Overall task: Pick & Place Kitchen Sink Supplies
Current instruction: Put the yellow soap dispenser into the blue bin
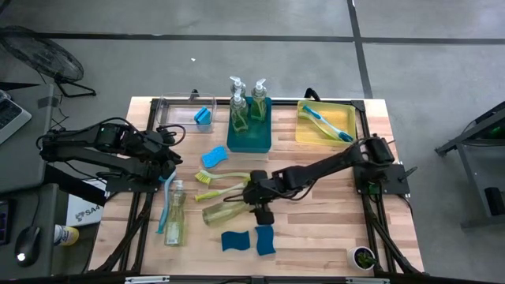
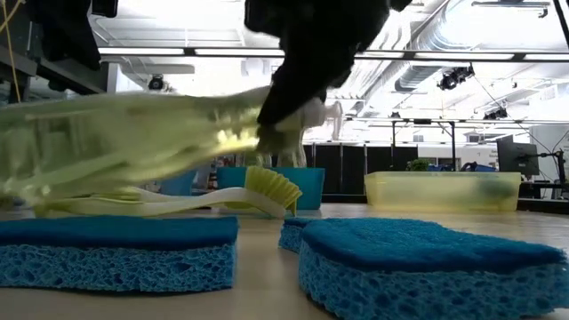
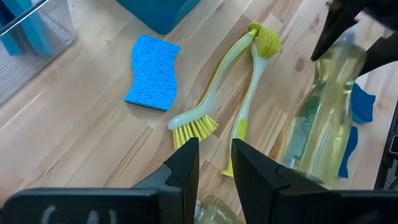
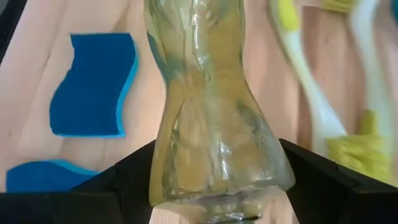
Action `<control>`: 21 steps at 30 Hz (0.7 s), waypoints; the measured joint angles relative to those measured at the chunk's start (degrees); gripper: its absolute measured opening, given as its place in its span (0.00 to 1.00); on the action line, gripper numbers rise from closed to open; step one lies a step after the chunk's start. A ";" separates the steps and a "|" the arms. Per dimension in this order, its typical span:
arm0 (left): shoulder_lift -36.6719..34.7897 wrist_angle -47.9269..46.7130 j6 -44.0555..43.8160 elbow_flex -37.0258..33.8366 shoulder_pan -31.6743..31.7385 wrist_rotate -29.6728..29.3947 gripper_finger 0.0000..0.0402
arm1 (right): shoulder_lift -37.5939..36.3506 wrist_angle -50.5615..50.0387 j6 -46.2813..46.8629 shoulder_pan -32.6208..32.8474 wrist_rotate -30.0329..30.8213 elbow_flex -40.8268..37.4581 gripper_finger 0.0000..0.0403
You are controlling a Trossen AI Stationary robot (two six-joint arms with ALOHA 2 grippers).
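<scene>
Right gripper [image 1: 258, 199] clamped on soap bottle [image 1: 223, 210], lifted off the table (tilted, above two blue sponges [image 1: 235, 241]). Left gripper [image 3: 214, 163] near lime-green brushes [image 3: 245, 106], fingers narrowly apart, empty.

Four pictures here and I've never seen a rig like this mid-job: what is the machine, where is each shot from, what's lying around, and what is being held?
Two dark robot arms work at a wooden table. One picture looks straight down, one looks level across the tabletop, and two come from cameras on the wrists.

The right claw grips a clear soap bottle by its neck, raised off the table. The left claw sits near a blue dish brush and a second lying bottle, slightly apart and empty.

Also lying loose: two lime-green brushes and three blue sponges. At the far edge, a teal bin holds three upright bottles, a yellow bin a blue brush, a clear bin a sponge.
</scene>
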 joint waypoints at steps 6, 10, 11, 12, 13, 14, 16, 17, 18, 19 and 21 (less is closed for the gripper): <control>-0.01 0.02 0.00 0.00 0.00 -0.15 0.23 | -3.77 -2.72 3.06 -0.02 1.30 0.00 0.69; 0.00 0.06 0.00 0.02 0.00 -0.13 0.23 | -6.53 -5.12 5.15 -0.28 2.44 0.00 0.69; -0.02 0.09 0.00 0.00 0.00 -0.13 0.23 | -7.23 -5.90 5.86 -0.34 3.01 0.00 0.69; -0.02 0.12 0.00 0.01 0.00 -0.13 0.23 | -8.09 -6.75 6.32 -0.42 3.88 0.00 0.69; 0.00 0.15 0.00 0.01 0.00 -0.13 0.23 | -8.91 -7.72 6.68 -0.48 4.68 0.00 0.69; -0.01 0.19 0.00 0.00 0.00 -0.13 0.23 | -9.86 -8.84 7.11 -0.69 5.59 0.00 0.69; -0.02 0.35 0.00 0.02 0.00 -0.13 0.23 | -11.76 -10.78 8.07 -1.13 6.93 0.01 0.69; -0.01 0.36 0.00 0.02 0.00 -0.13 0.23 | -12.80 -11.63 8.39 -1.40 7.42 0.02 0.69; -0.02 0.45 0.00 0.02 0.00 -0.13 0.23 | -13.80 -12.70 8.76 -1.67 7.64 0.02 0.69; -0.02 0.48 0.00 0.02 0.00 -0.13 0.23 | -14.83 -13.84 9.17 -2.07 7.94 0.02 0.69; 0.00 0.48 0.00 0.02 0.00 -0.13 0.23 | -16.88 -15.79 9.76 -2.78 9.26 0.02 0.69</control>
